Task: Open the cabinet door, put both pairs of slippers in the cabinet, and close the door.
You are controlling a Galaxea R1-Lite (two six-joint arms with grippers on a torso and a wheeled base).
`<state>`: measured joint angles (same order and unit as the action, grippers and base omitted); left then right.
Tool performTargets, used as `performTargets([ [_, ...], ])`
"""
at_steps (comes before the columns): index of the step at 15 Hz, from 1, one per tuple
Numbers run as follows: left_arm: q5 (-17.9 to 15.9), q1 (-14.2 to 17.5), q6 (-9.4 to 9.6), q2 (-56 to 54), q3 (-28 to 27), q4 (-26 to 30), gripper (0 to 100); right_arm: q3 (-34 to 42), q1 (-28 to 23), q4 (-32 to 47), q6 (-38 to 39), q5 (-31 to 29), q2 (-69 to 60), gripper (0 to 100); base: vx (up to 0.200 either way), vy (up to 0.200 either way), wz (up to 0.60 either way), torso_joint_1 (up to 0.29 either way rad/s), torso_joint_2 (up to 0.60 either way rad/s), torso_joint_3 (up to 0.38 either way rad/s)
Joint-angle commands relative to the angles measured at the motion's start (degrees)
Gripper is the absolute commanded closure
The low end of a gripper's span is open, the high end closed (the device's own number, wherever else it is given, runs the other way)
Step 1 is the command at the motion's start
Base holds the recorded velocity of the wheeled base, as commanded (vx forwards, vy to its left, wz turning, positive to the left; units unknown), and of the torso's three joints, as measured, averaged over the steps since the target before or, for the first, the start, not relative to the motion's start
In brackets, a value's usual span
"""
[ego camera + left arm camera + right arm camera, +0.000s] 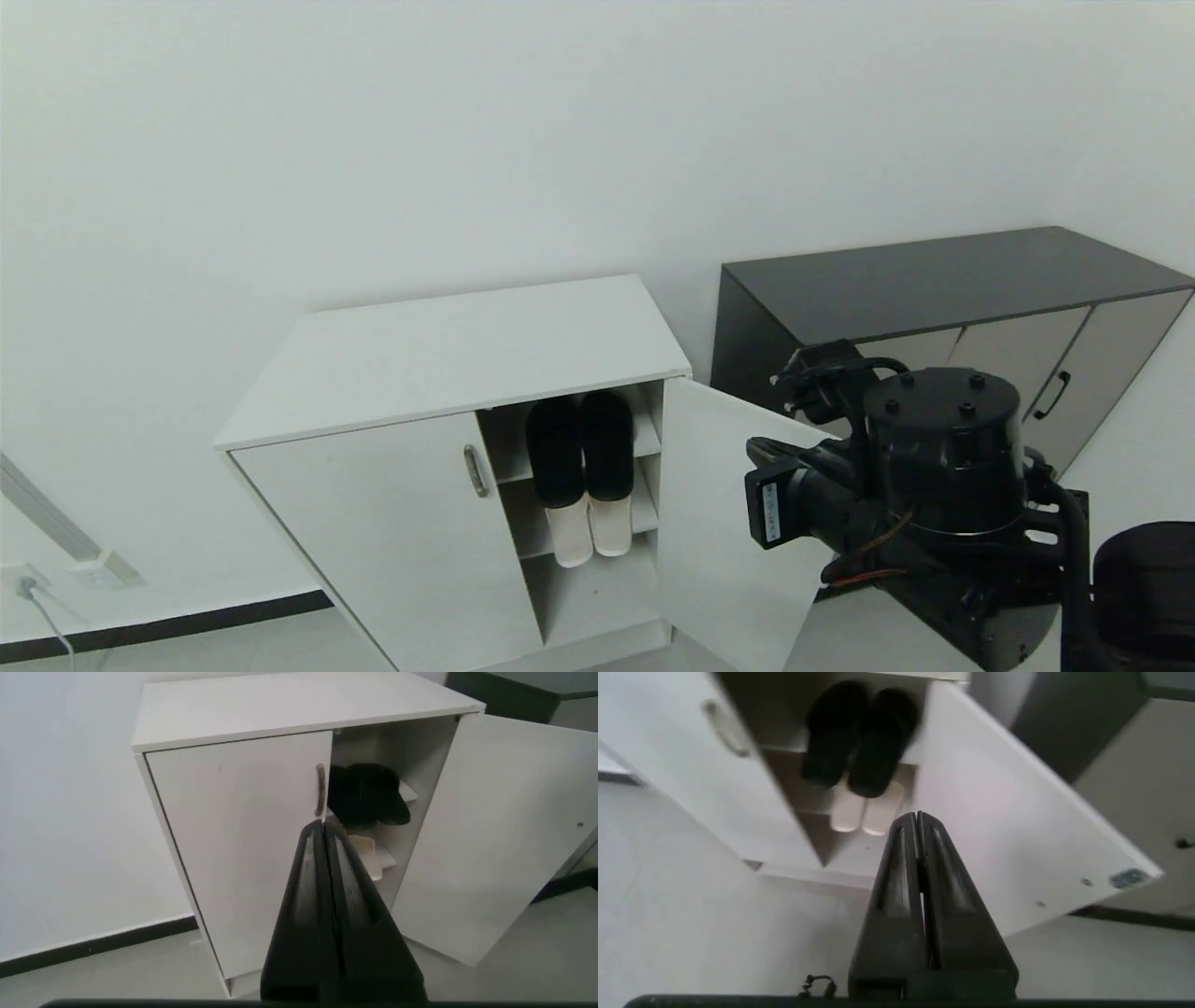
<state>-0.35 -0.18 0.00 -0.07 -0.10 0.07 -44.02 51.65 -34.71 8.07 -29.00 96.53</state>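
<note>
Left gripper (322, 833): fingers pressed flat together, nothing between them; it points at the closed left door (238, 840), its tip in line with the lower end of the handle (320, 790); contact cannot be judged.

Right gripper (920, 821): fingers likewise shut tight, empty; it points at the cabinet opening, tip just under the white slippers (864, 810) and beside the inner face of the open right door (1018, 831); apart from both.

Head view: right arm (896, 485) sits lower right of the frame, in front of the open door's (719, 504) outer edge.

Cabinet (448, 355): white, centre of frame, against the wall (373, 140); left door (373, 532) closed, metal handle (476, 469) at its inner edge; right door swung outward.

Black slippers (581, 448): side by side on the upper shelf, ends overhanging its front edge.

White slippers (583, 532): side by side on the shelf directly below, also overhanging; their upper ends are covered by the black pair.

Bottom compartment shows a bare floor.

Dark sideboard (934, 280): right of frame, against the same wall, doors closed.

Socket (23, 579) with a cable: lower left, on the wall.
</note>
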Motion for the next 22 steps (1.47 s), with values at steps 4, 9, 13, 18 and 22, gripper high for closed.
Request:
performTargets([
  [4,0.0,0.0,0.00,0.1,0.0,0.0,100,0.3,-0.7,-0.4,-0.3,0.0,0.1,100,0.000,0.000,0.00,0.000,0.00,0.000],
  [9,-0.1,-0.1,0.09,0.1,0.0,0.0,100,0.6,-1.1,-0.8,-0.3,0.0,0.2,100,-0.080,0.000,0.00,0.001,0.00,-0.001],
  [13,-0.1,0.0,0.09,0.1,0.0,0.0,100,0.7,-1.2,-1.0,-0.3,0.0,0.2,100,-0.200,0.000,0.00,0.001,0.00,-0.002],
  [18,-0.1,0.0,0.09,0.1,0.0,0.0,100,0.0,-4.6,-1.5,-1.5,0.2,1.8,100,0.000,0.000,0.00,0.000,0.00,0.000],
  [22,0.0,0.0,0.00,0.1,0.0,0.0,100,-6.8,-12.7,-0.4,-1.7,5.5,4.0,100,0.000,0.000,0.00,0.000,0.00,0.000],
])
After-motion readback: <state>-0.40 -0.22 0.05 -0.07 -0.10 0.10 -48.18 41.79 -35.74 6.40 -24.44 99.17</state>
